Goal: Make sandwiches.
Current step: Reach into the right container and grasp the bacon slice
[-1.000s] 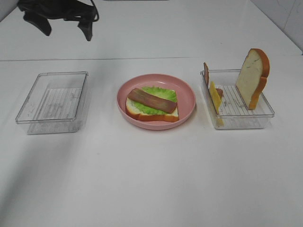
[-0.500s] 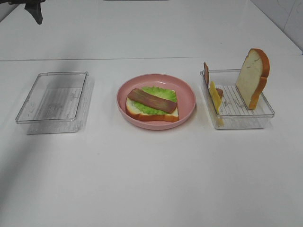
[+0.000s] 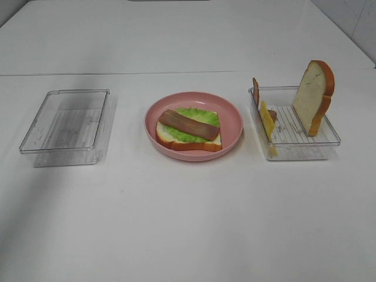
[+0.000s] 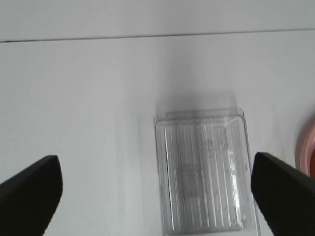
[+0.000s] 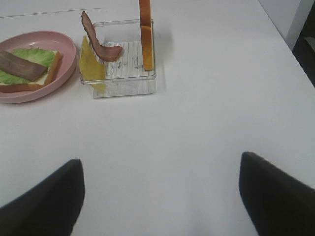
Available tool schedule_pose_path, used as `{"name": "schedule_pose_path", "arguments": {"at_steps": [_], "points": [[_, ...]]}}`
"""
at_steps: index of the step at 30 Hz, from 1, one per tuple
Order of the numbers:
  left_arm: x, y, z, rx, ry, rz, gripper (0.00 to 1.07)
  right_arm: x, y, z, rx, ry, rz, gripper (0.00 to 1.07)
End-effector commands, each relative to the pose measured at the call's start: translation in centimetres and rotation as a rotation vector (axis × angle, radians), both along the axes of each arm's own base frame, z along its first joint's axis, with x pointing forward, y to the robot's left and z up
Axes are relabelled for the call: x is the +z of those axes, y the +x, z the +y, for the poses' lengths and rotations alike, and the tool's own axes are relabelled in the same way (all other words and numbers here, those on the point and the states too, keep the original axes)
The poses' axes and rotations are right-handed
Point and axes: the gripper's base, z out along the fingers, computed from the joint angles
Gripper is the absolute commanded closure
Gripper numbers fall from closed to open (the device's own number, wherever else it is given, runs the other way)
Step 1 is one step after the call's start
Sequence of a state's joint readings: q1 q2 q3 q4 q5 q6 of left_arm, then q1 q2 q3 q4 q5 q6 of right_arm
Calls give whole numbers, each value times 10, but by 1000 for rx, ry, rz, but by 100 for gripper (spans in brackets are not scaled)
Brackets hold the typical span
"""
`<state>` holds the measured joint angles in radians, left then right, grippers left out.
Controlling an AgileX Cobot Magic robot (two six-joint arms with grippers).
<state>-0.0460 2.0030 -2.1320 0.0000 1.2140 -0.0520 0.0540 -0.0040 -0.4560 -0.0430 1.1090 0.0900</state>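
My left gripper [image 4: 156,172] has drawn back out of the high view, jaws wide and empty, with a clear tray [image 4: 199,172] ahead of it. My right gripper [image 5: 160,167] gapes too. On the pink plate [image 3: 232,117] between them, the sandwich [image 3: 189,130] still lacks cheese [image 3: 267,120] and its bread slice [image 3: 314,94]: the right's turn, I judge.

White table [image 3: 188,229]: clear tray [image 3: 64,154] left, pink plate [image 3: 235,124] centre, second clear tray [image 3: 296,151] right.
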Motion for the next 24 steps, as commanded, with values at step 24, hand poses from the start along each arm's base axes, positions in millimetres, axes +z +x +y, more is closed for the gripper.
{"name": "schedule_pose_path", "arguments": {"at_steps": [24], "points": [[24,-293,14,-41,37,-131,9,0,-4,0,3,-3,-37,27]]}}
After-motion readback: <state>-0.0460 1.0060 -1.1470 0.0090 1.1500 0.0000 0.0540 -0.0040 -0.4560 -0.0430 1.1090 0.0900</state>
